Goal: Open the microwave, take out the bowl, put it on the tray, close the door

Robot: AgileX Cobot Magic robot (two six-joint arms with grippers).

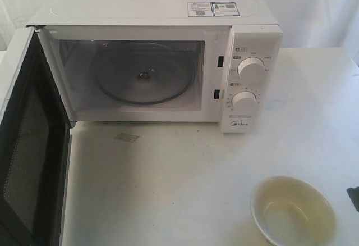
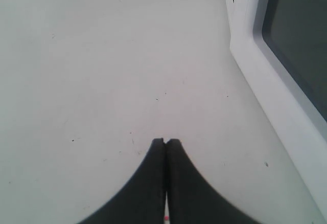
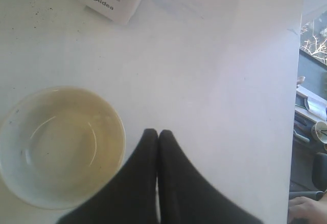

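White table (image 1: 168,190), Midea microwave (image 1: 168,10), door (image 1: 28,162) wide open.
The bowl (image 1: 293,211) sits on the table beside the right claw (image 3: 153,132); it and the left claw (image 2: 166,141) are pinched tight, empty.

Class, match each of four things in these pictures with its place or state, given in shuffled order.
Things: 1 door; 2 bowl; 3 glass turntable; 4 right gripper.
States: A empty, on the table; B swung open; C shut, holding nothing; D inside the microwave.
Pairs: 1-B; 2-A; 3-D; 4-C.
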